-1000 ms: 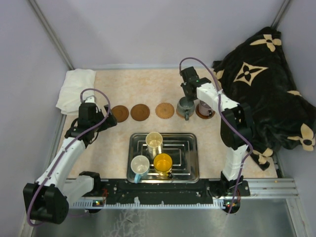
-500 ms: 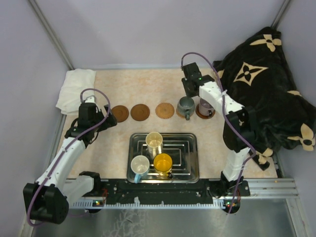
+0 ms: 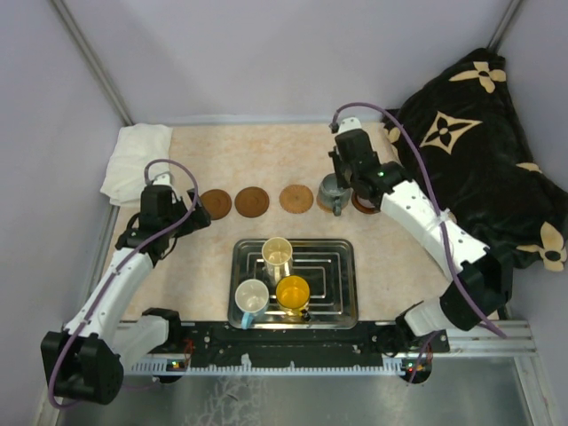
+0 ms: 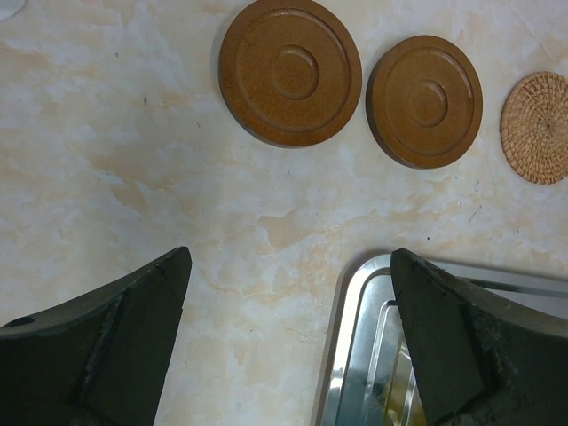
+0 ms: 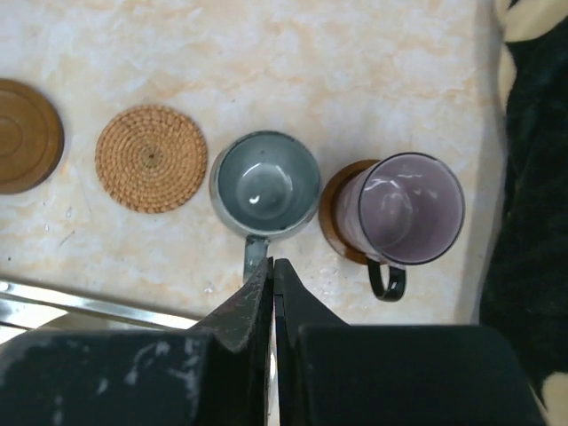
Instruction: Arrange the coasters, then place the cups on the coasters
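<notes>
Three coasters [image 3: 216,203] [image 3: 251,201] [image 3: 296,198] lie in a row; the third is woven [image 5: 151,158]. The grey cup [image 5: 265,185] stands right of them, its handle pointing toward the tray; my right gripper [image 5: 272,266] hovers shut and empty high above the cup's back side. The pale purple cup [image 5: 410,209] stands on a brown coaster [image 5: 342,213]. The cream [image 3: 277,254], light blue [image 3: 251,297] and yellow-orange [image 3: 293,291] cups stand in the steel tray [image 3: 342,302]. My left gripper [image 4: 288,257] hangs open over bare table near two brown coasters [image 4: 290,71] [image 4: 424,100].
A white cloth [image 3: 133,160] lies at the back left corner. A black blanket with tan flowers [image 3: 470,151] covers the right side, close to the purple cup. The tray's rim [image 4: 355,355] sits under my left gripper's right finger.
My right gripper has drawn back from the grey cup and shut its jaws on nothing; its elbow swung out to the right. The grey cup stays where it stood. The left arm is still.
</notes>
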